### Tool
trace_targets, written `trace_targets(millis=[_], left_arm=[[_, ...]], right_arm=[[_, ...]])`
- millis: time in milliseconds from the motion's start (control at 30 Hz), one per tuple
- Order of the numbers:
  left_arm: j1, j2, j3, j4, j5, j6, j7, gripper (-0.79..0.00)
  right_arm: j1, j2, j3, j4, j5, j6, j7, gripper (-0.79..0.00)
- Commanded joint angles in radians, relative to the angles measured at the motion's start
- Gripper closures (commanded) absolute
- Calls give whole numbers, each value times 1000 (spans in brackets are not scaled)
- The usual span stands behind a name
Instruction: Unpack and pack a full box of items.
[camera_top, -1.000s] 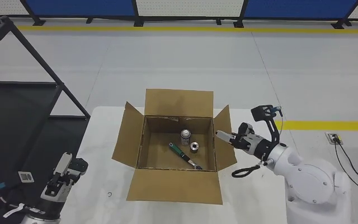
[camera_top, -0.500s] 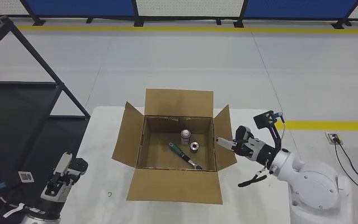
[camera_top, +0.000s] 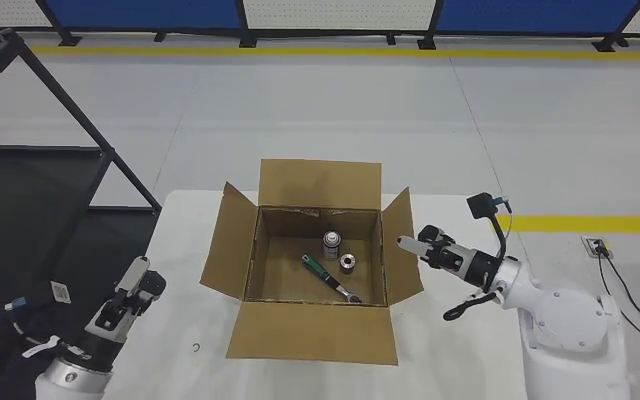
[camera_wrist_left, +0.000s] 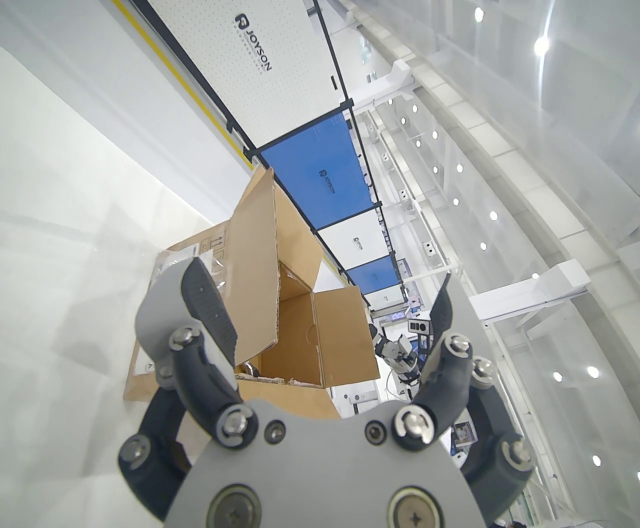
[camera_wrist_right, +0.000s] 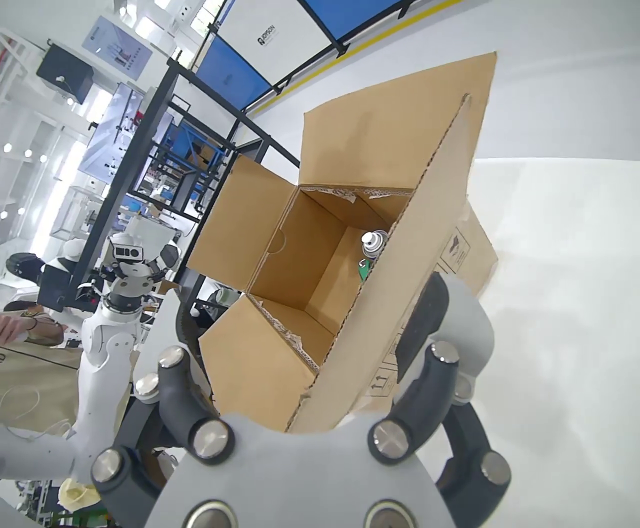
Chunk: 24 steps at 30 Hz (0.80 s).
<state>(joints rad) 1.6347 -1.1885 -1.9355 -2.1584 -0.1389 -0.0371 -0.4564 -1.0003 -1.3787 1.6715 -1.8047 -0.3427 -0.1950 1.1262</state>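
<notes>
An open cardboard box (camera_top: 320, 185) stands on the white table (camera_top: 185, 310) with all four flaps spread outward. Three things rest on its floor. A small metal can (camera_top: 331, 243) stands upright near the box's far wall. A short metal cylinder (camera_top: 347, 262) sits just beside the can, on the side of the box's right flap. A green-handled wrench (camera_top: 320, 270) lies slantwise across the middle of the box, its metal head toward the near right corner.

The right claw (camera_wrist_right: 307, 310) is at the outside of the box's right flap. Its fingers stand wide apart with the edge of that flap running up between them. Whether either pad touches the cardboard cannot be told, and the claw grips nothing.

The left claw (camera_wrist_left: 325, 300) is well apart from the box, out beyond its left flap and pointing toward it. Its fingers are spread wide and have hold of nothing.
</notes>
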Motion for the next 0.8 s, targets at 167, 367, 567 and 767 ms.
trace_targets(millis=[167, 367, 567, 767], left_arm=[[-46, 9, -1, 17, 11, 42, -70, -785], [-46, 9, -1, 17, 11, 42, -70, -785], [-89, 13, 36, 40, -21, 94, -110, -785], [-164, 24, 95, 72, 34, 120, -171, -785]], right_arm=[[-1, 9, 3, -1, 47, -3, 3, -785], [-1, 9, 3, -1, 47, -3, 3, -785], [-24, 16, -20, 2, 77, -38, -23, -785], [-33, 29, -35, 3, 98, -55, -24, -785]])
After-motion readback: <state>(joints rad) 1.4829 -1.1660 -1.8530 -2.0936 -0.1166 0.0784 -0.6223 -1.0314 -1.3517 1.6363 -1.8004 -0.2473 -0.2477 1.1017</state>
